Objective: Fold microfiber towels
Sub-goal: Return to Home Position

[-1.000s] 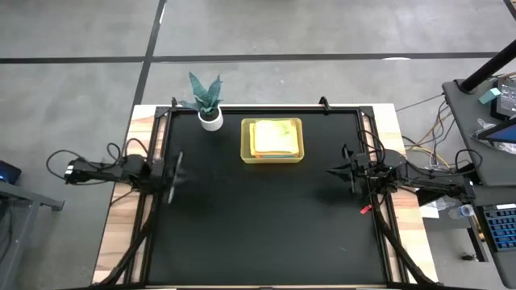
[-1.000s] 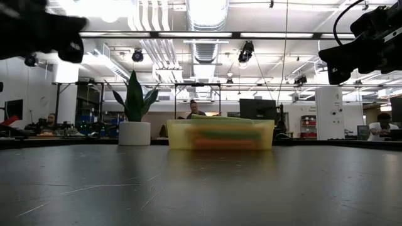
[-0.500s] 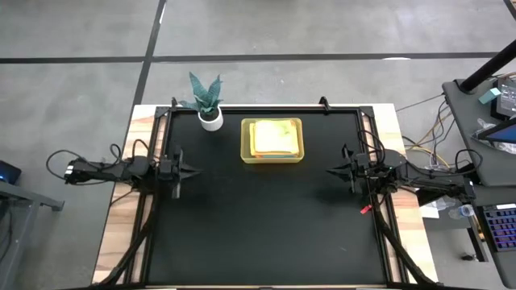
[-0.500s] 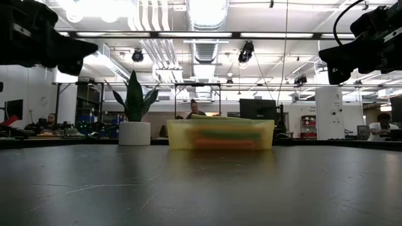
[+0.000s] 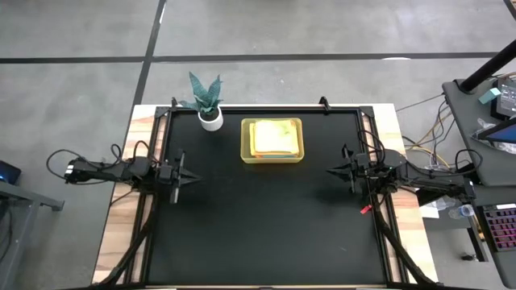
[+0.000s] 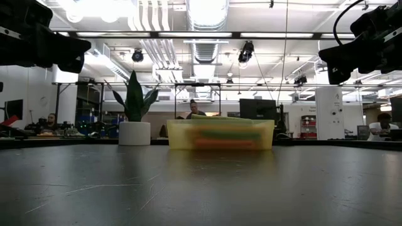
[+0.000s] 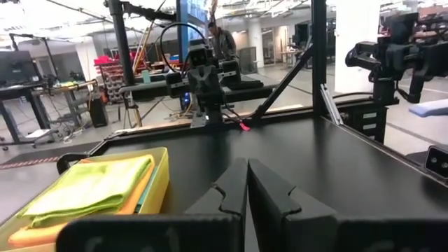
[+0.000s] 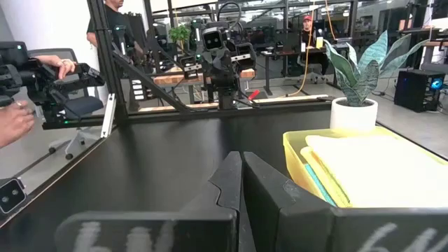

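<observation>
The towels (image 5: 276, 135) are lying stacked in the bin (image 5: 245, 147) at the worktop's (image 5: 258, 225) far edge, green one on top, near the plant (image 5: 208, 101). The left gripper (image 5: 190, 171) is hovering over the left edge and the right gripper (image 5: 330, 170) over the right edge, both with fingers (image 7: 227, 192) clenched together.

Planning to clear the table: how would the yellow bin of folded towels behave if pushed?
The bin probably slides easily: a flat base on the smooth black table. Likely light, since it holds only folded towels. Low and wide, so tipping seems unlikely.
</observation>
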Controlling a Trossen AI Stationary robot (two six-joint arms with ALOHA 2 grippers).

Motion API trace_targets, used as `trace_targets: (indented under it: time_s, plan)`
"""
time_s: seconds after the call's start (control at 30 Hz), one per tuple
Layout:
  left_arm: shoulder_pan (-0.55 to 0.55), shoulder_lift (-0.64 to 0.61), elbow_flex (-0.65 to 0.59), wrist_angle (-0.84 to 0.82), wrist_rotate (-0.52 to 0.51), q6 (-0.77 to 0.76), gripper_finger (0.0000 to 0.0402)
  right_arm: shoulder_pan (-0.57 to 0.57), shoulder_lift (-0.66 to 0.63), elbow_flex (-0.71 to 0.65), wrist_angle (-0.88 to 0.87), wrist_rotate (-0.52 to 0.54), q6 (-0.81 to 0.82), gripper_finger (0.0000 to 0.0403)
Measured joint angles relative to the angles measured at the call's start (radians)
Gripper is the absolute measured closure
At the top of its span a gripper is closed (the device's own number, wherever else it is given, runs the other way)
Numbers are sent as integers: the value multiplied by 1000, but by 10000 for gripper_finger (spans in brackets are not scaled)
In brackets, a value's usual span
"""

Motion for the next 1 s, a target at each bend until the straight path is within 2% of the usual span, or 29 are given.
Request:
trace_targets:
  time_s: [0.4, 1.0]
  plan:
    - [0, 1, 0, 79, -5, 21, 402, 0, 0, 0, 0, 0, 0, 394]
    - [0, 60, 0, 79, -4, 21, 402, 0, 1, 0, 0, 0, 0, 394]
